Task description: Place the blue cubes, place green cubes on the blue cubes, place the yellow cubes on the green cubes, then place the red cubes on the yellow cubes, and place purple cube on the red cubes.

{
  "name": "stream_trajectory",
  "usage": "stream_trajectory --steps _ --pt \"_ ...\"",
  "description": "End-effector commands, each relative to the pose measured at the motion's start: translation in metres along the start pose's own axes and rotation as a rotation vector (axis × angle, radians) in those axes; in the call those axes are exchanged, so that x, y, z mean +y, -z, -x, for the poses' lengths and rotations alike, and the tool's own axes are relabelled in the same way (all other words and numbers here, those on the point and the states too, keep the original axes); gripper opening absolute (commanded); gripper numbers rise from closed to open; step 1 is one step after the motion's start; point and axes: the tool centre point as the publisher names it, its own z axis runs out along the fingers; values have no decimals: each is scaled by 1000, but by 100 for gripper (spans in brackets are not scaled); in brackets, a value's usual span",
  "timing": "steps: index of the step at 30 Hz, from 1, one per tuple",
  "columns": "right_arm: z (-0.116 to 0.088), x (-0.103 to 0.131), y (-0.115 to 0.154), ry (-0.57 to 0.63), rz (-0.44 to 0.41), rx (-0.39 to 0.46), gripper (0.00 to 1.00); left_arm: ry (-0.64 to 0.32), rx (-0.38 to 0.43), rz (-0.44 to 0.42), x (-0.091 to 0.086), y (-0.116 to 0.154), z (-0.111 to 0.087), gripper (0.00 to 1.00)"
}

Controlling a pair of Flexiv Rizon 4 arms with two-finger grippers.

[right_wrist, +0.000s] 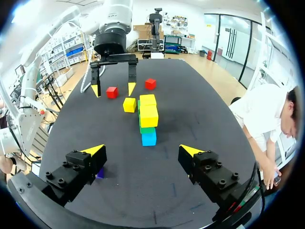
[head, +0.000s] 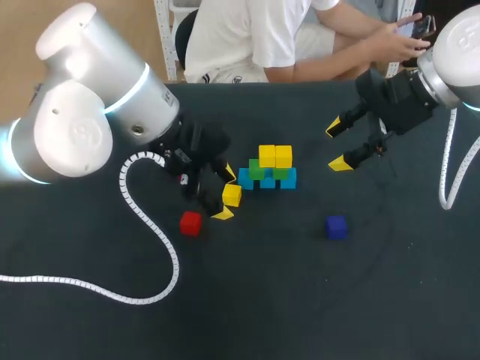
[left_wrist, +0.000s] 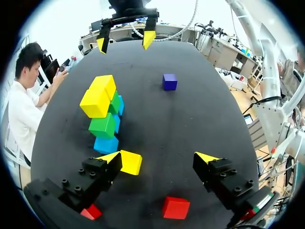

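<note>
near the middle of the table (head: 315, 300), a row of blue cubes (head: 288, 179) is topped by green cubes (head: 256, 170) and two yellow cubes (head: 275, 156). the left gripper (left_wrist: 158, 157) is held apart, with a loose yellow cube (left_wrist: 130, 162) just beside one finger and a red cube (head: 190, 223) close by. the right gripper (head: 337, 145) is spread open toward the far right corner. the purple cube (head: 336, 226) is set apart, right of the stack.

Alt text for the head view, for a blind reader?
A small stack of blue, green and yellow cubes stands mid-table. The left gripper is open around a loose yellow cube; a red cube and purple cube lie apart; the right gripper hangs open.
</note>
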Motion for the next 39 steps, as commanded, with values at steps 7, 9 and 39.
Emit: stream_trajectory --steps 7,9,39 --pt "0 0 0 1 -1 -2 100 25 45 -59 24 -6 2 100" --pt "0 0 0 1 -1 -2 100 32 45 -63 25 -6 0 100" --pt "0 0 0 1 -1 -2 100 72 43 -78 11 -19 -5 100"
